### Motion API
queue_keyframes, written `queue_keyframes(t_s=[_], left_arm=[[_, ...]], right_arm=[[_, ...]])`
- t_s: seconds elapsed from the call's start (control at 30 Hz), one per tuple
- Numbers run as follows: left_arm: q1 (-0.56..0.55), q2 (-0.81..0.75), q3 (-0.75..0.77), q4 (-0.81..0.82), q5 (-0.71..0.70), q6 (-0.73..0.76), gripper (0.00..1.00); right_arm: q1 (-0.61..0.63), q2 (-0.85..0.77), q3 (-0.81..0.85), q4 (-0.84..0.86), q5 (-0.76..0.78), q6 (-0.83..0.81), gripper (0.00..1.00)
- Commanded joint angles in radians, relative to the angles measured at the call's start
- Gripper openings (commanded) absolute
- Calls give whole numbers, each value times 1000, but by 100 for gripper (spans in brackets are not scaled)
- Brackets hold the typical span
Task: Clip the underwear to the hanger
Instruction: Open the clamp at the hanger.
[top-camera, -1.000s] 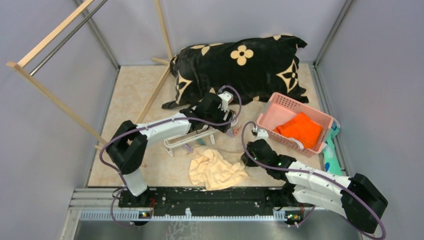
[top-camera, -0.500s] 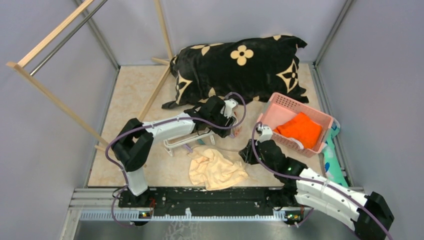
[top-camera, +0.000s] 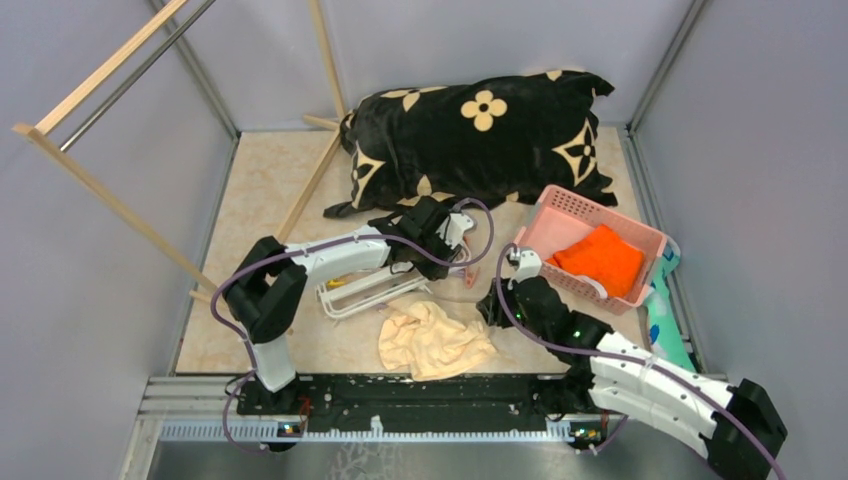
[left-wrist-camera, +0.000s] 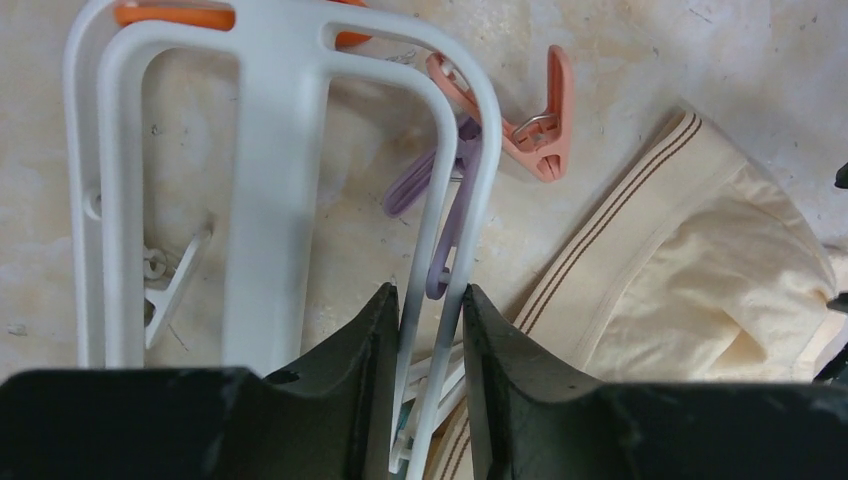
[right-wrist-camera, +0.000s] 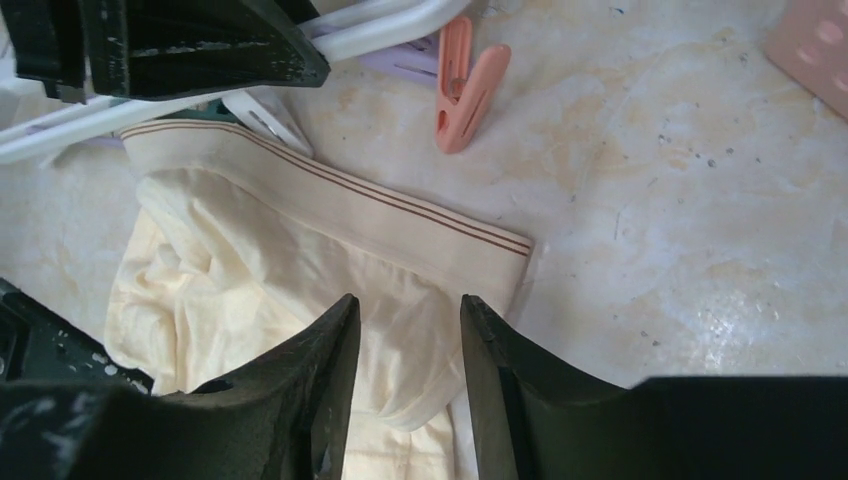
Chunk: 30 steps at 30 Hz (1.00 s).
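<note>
Starting at the left, what stands there?

A wooden rack (top-camera: 100, 72) with a metal bar, leaning along the left wall, well apart from the work.

And the left arm?

It reaches across the table to the hanger (left-wrist-camera: 270, 200), which lies flat on the tabletop. The left gripper (left-wrist-camera: 430, 295) has its 2 jaws closing on 2 thin white rails of the frame from both sides.

Any clips near it?

A purple clip (left-wrist-camera: 447, 190) sits at those same rails, just beyond the jaws. A salmon-orange clip (left-wrist-camera: 538, 118) lies on the table just right of the rails.

Where is the underwear?

The underwear (top-camera: 435, 340) lies crumpled on the table near the front edge, between the 2 arms and just right of the hanger. Its brown-striped waistband runs up to the end of the frame at the left gripper.

And the right gripper?

The right gripper (right-wrist-camera: 405, 305) hangs over the cream fabric just inside the waistband. Its jaws are parted a little, with nothing pinched between them. I cannot tell whether the tips touch the cloth.

Further right?

A pink basket (top-camera: 572, 205) holds an orange cloth (top-camera: 600, 258), and a teal cloth (top-camera: 660, 300) lies against the basket's right side. A black blanket (top-camera: 480, 140) with beige flowers lies along the back wall.
</note>
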Motion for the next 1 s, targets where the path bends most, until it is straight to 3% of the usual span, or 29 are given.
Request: queue_keyframes(t_s=[0.0,0.23,0.7,0.97], left_arm=[[-3,-9,20,-26,10,19,23],[-3,-59,38,-15,39,40,16],[13,-185,77,-106,202,180,8],[21,-195,137,-215,314,268,9]], right_arm=[[-14,14,54,134,-73,-98,45],[-44,55,85,192,-108,-200,50],[-139,128,140,288,-437,-371,45],[-181,140,119,408,-522,-433,61]])
